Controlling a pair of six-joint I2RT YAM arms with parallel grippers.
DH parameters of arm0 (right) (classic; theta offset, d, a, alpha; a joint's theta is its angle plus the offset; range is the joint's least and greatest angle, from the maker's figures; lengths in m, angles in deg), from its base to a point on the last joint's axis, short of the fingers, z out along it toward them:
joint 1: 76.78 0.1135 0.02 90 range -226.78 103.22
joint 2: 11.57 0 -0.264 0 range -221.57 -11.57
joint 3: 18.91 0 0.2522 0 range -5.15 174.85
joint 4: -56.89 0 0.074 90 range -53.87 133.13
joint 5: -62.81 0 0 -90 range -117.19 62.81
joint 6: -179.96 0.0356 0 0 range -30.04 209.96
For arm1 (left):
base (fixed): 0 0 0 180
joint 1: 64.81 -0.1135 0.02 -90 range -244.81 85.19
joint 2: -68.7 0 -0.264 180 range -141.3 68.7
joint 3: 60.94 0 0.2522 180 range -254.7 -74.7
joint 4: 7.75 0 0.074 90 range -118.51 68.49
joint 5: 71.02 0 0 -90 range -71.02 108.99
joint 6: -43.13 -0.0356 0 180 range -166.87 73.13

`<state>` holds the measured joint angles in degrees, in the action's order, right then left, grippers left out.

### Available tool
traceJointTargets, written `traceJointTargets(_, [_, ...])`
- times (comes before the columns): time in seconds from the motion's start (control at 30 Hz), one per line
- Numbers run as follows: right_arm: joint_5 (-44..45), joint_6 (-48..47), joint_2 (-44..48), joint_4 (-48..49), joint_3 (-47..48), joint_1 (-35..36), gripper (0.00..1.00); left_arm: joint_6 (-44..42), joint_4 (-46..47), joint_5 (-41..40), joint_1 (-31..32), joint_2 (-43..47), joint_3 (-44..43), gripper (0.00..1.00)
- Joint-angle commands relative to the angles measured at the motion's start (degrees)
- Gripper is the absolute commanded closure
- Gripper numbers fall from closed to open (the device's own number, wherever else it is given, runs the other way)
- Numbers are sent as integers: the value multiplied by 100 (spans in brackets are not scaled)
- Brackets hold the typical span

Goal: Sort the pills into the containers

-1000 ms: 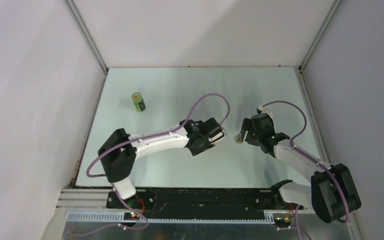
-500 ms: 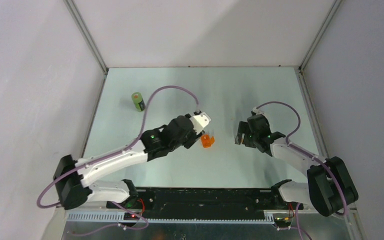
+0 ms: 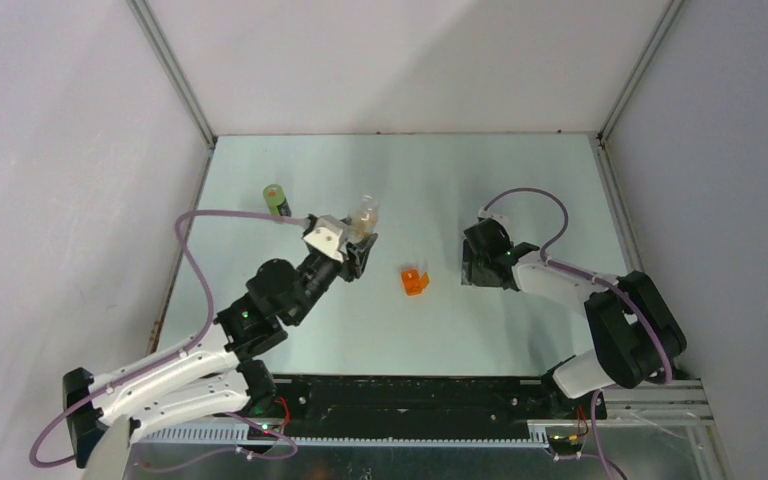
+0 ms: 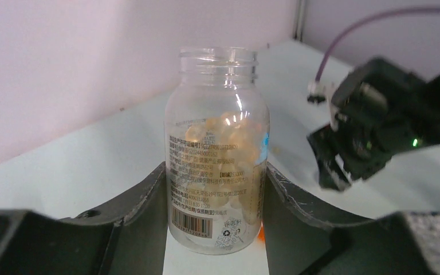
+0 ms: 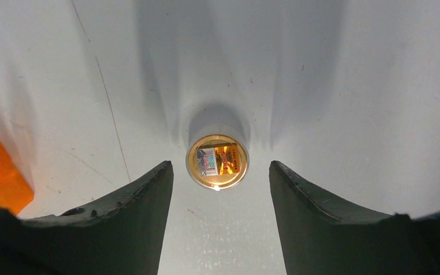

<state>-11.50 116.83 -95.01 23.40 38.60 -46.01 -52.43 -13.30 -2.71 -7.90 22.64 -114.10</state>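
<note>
A clear plastic bottle of pale pills [image 4: 217, 154], uncapped, is clamped between the fingers of the left tool [image 4: 215, 169], beyond and left of the orange plastic box [image 3: 415, 282] on the worktop [image 3: 360, 330]. Right of that box, a small round gold-rimmed vial [image 5: 217, 161] stands untouched between the spread fingers of the right tool [image 5: 220, 165].

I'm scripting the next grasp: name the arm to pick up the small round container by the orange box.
Probably right. The right gripper, open, straddles the small round container, a finger on each side. The left gripper is shut on the clear pill bottle.
</note>
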Motion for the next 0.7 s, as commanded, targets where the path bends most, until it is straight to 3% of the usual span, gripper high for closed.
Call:
traceJointTargets(0.0, [364, -88, -228, -286, 350, 96, 35, 81, 1597, -457, -51, 192, 314, 100])
traceJointTargets(0.37, [174, -109, -535, -291, 494, 103, 50, 242, 1771, -9, -52, -51, 437, 100])
traceJointTargets(0.53, [55, -173, -594, -215, 505, 48, 44, 359, 1628, 137, -68, -45, 473, 100])
traceJointTargets(0.67, [-49, -217, -628, -179, 529, -55, 47, 473, 1548, 258, -98, 16, 563, 100])
